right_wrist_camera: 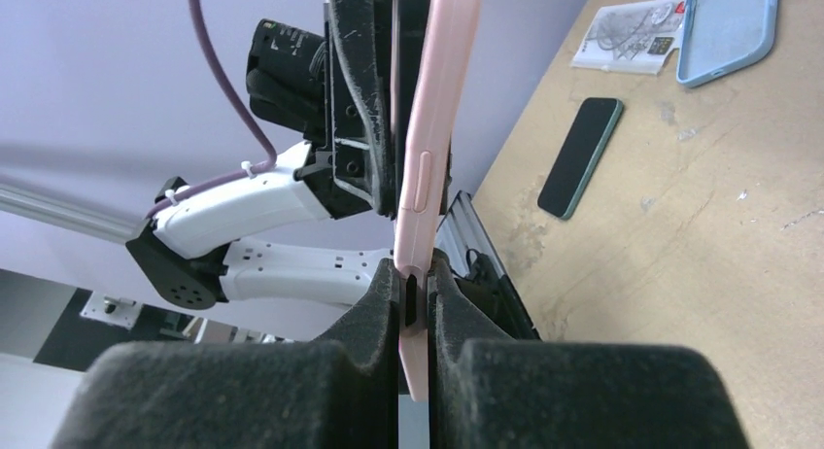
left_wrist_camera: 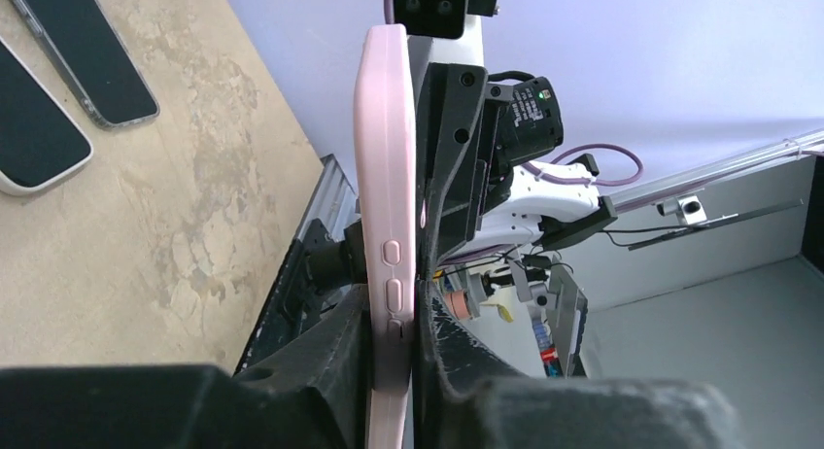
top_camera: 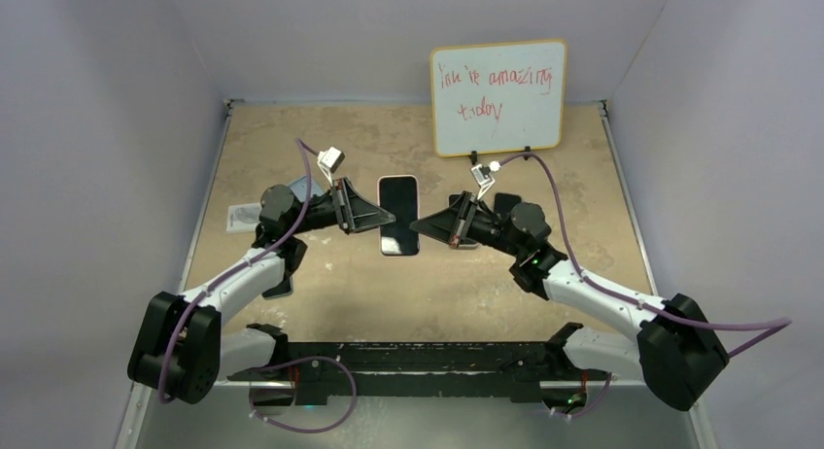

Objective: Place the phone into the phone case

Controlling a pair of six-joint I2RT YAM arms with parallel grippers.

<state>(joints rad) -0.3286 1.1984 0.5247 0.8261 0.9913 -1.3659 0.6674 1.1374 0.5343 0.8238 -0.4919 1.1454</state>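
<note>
A phone (top_camera: 398,214) with a dark screen sits inside a pink phone case (left_wrist_camera: 384,157), held in the air over the middle of the table. My left gripper (top_camera: 386,219) is shut on the case's left long edge. In the left wrist view both jaws of the left gripper (left_wrist_camera: 392,318) press the pink edge by its side buttons. My right gripper (top_camera: 418,225) is shut on the opposite edge. In the right wrist view the pink case (right_wrist_camera: 437,99) stands on edge between the closed pads of the right gripper (right_wrist_camera: 416,286).
A whiteboard (top_camera: 497,97) with red writing stands at the back. A light blue case (right_wrist_camera: 729,31), a plastic packet (right_wrist_camera: 627,43) and a dark phone (right_wrist_camera: 580,157) lie on the left of the table. Two more dark phones (left_wrist_camera: 92,55) lie on the right.
</note>
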